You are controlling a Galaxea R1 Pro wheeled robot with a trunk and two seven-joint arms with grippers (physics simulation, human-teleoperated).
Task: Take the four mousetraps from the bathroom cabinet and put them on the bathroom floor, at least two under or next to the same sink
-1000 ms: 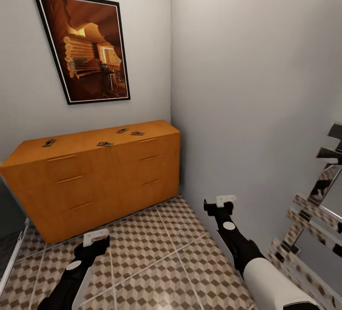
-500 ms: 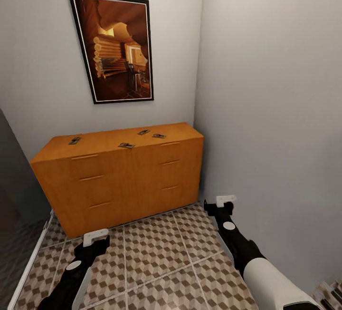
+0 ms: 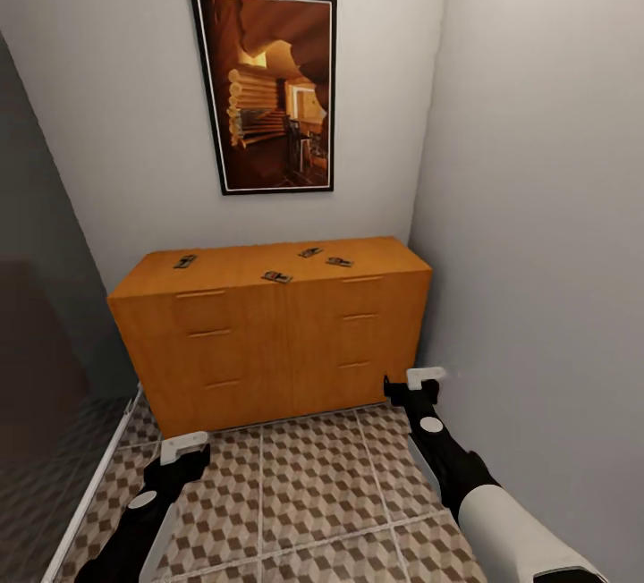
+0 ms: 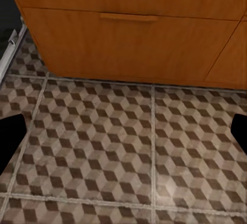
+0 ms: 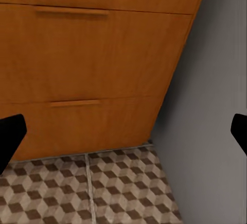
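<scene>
Head view: four mousetraps (image 3: pixel 276 277) atop cabinet (image 3: pixel 268 342).

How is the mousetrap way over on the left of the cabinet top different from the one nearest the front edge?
The left mousetrap sits alone near the left end of the cabinet top; the front mousetrap sits near the middle, closer to the other two. The left one lies farther back; the front one almost reaches the edge. Both are small, flat, and lie on the same orange-brown top.

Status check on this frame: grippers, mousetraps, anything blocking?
Left gripper and right gripper open, empty, low over the bathroom floor. Four mousetraps lie atop the cabinet. No visible obstruction.
</scene>
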